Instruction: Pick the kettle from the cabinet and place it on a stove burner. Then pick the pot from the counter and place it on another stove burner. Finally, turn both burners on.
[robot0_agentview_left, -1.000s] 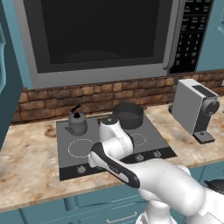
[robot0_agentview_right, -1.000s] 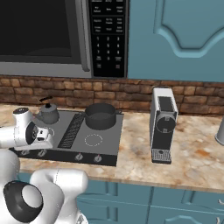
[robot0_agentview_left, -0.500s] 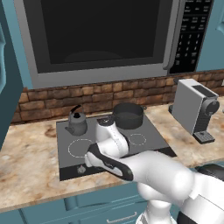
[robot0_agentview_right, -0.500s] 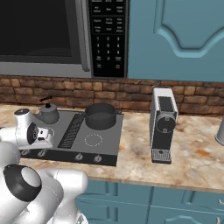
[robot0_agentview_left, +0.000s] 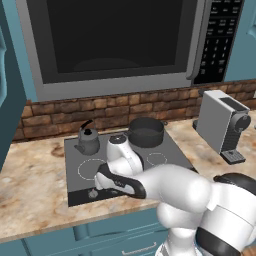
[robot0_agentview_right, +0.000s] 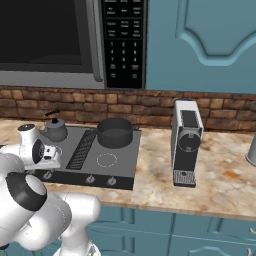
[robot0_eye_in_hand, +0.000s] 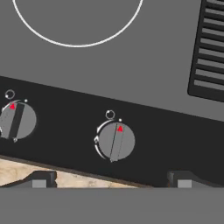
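The kettle (robot0_agentview_left: 88, 141) (robot0_agentview_right: 54, 131) stands on the back left burner of the dark cooktop (robot0_agentview_left: 165, 150) (robot0_agentview_right: 122, 165). The dark-grey pot (robot0_agentview_left: 146, 132) (robot0_agentview_right: 115, 132) sits on the back right burner. My gripper (robot0_agentview_left: 99, 181) (robot0_agentview_right: 46, 159) (robot0_eye_in_hand: 111, 181) hangs open just over the stove's front left edge and holds nothing. In the hand view a round knob (robot0_eye_in_hand: 116, 141) lies between the two spread fingertips (robot0_eye_in_hand: 41, 179), apart from them. A second knob (robot0_eye_in_hand: 17, 121) is to its left. A white burner circle (robot0_eye_in_hand: 78, 45) lies beyond them.
A microwave (robot0_agentview_left: 115, 40) (robot0_agentview_right: 45, 40) hangs over the stove, with a teal wall cabinet (robot0_agentview_right: 200, 45) beside it. A coffee machine (robot0_agentview_left: 222, 122) (robot0_agentview_right: 186, 140) stands on the marbled counter (robot0_agentview_left: 30, 200) (robot0_agentview_right: 155, 170) right of the cooktop. The ribbed strip (robot0_eye_in_hand: 210, 48) runs down the cooktop's middle.
The hand has edged slightly along the stove's front while the arm's elbow swung round. The jaws have stayed open. Kettle and pot have not moved.
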